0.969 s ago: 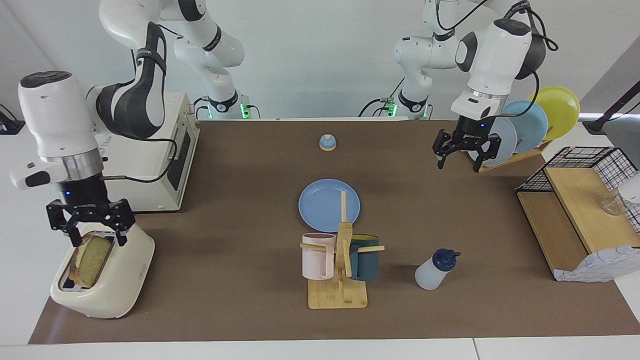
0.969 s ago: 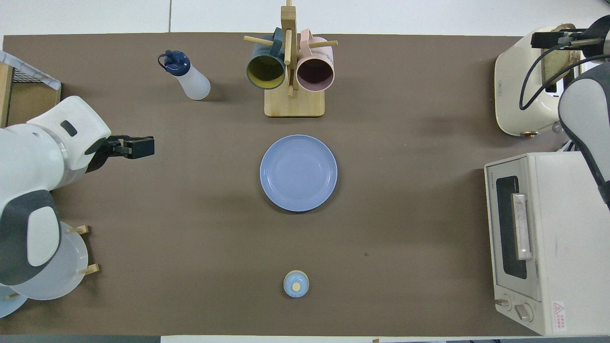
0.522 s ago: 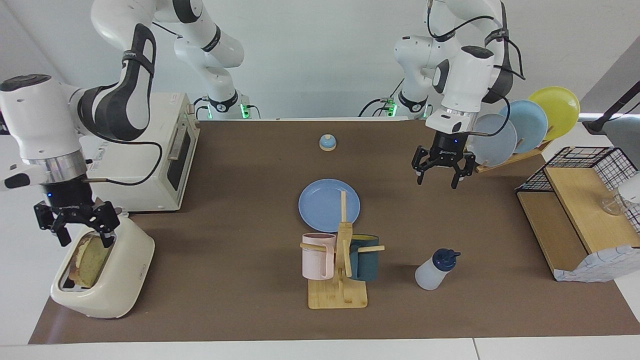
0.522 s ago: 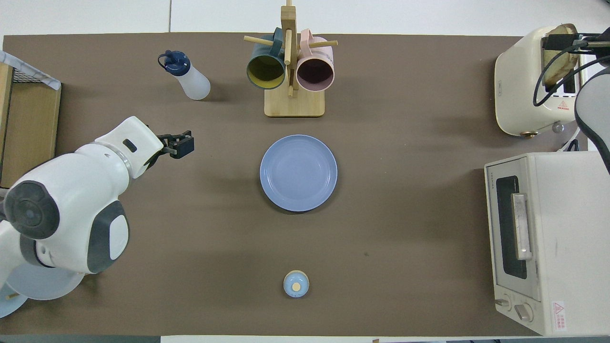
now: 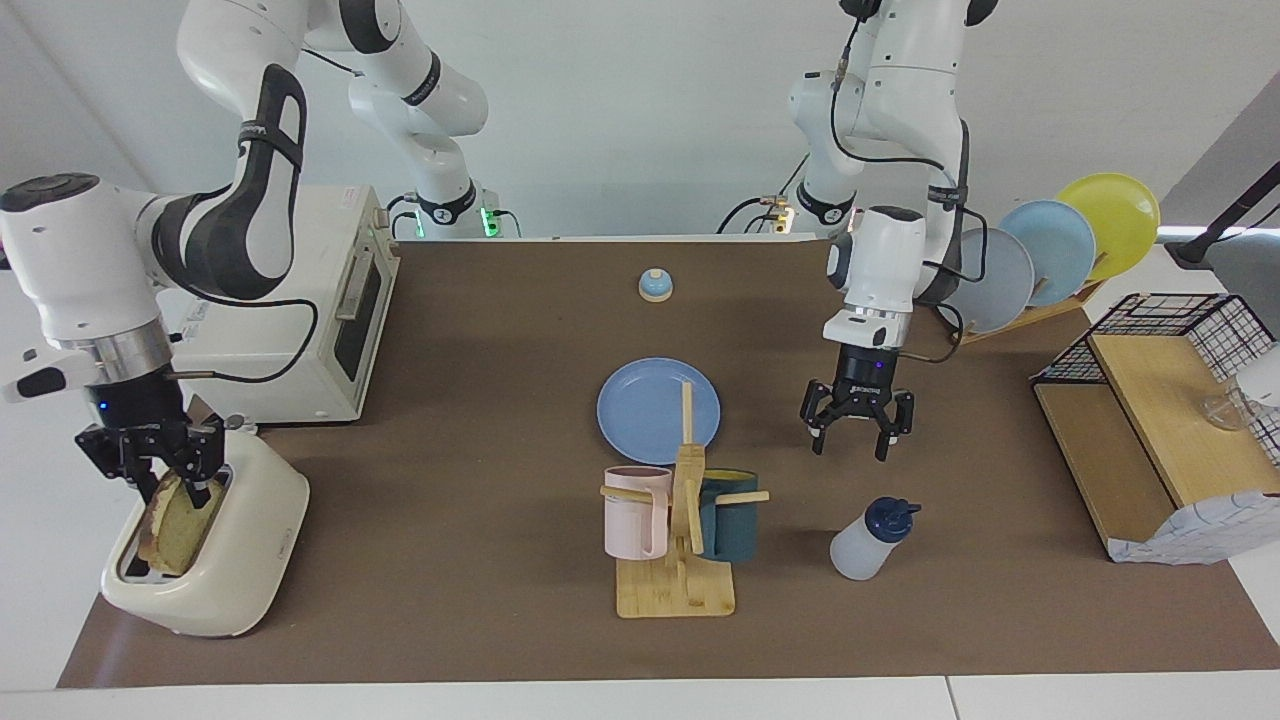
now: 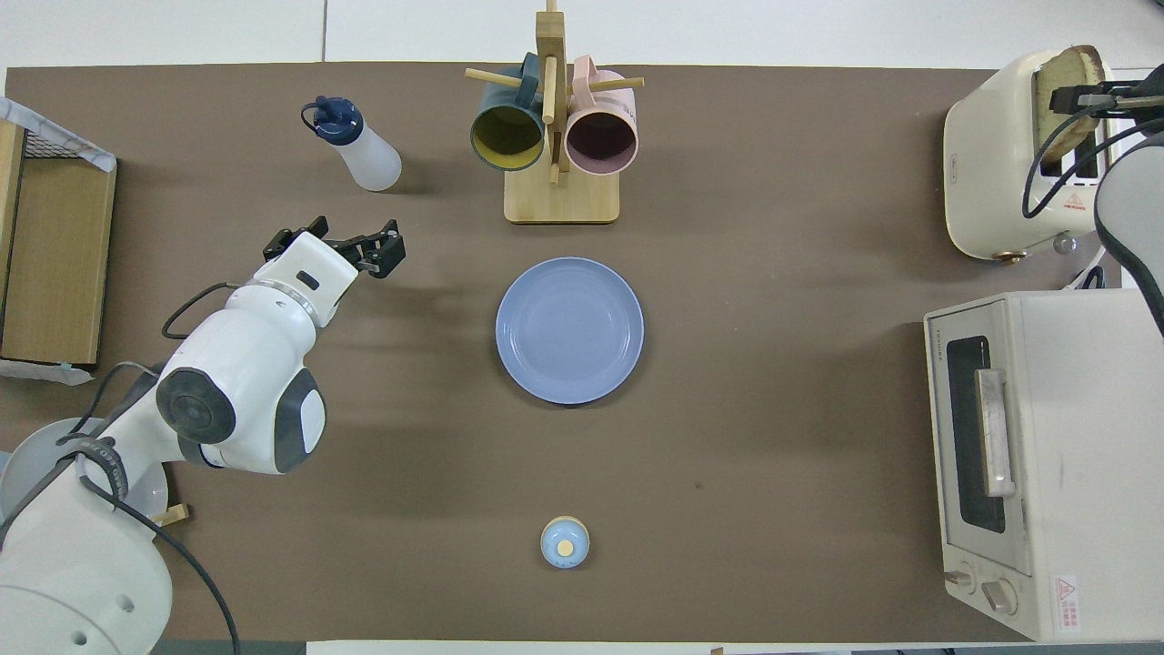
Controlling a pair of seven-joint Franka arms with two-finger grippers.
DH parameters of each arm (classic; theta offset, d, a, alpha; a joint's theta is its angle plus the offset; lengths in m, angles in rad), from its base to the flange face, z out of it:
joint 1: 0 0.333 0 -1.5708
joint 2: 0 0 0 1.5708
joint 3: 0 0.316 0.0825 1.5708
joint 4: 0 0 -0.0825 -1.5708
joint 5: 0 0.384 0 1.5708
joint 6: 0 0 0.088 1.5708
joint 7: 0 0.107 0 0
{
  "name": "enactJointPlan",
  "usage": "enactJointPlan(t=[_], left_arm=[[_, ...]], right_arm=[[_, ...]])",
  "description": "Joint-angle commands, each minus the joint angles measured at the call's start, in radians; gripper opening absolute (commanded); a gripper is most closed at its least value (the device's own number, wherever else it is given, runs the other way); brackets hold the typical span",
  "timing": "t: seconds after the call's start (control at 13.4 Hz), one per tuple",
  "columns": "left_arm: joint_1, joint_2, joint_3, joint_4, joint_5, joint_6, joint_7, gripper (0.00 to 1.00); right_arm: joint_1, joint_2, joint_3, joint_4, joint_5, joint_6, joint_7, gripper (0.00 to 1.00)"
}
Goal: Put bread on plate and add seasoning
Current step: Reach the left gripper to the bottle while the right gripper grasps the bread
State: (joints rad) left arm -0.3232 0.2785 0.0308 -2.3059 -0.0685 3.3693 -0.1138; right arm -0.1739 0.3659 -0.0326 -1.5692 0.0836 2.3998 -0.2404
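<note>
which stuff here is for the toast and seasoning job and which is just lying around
Job:
- bread, in the toaster, right claw at its top
- plate, bare
- seasoning, upright, left claw open short of it

Lying about:
- mug rack with two mugs
- oven
- bell
- plate rack
- wire shelf

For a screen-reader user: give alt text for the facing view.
The right gripper closes on the bread standing in the toaster, while the left gripper hangs open short of the seasoning bottle. The blue plate lies bare mid-table.
</note>
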Motion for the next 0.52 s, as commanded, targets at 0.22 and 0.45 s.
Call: enactJointPlan(t=[0.22,0.45], left_arm=[[-0.273,0.250,0.254,0.187,-0.186,0.127,0.002,1.00],[-0.324,0.306,0.316,0.279,-0.214,0.124,0.005,1.00]], right_arm=[[-0.003,-0.015,0.008,0.003,-0.097,-0.010,-0.039,0.00],[0.008,-0.024,0.020,0.063,-0.211,-0.140,-0.039,0.00]])
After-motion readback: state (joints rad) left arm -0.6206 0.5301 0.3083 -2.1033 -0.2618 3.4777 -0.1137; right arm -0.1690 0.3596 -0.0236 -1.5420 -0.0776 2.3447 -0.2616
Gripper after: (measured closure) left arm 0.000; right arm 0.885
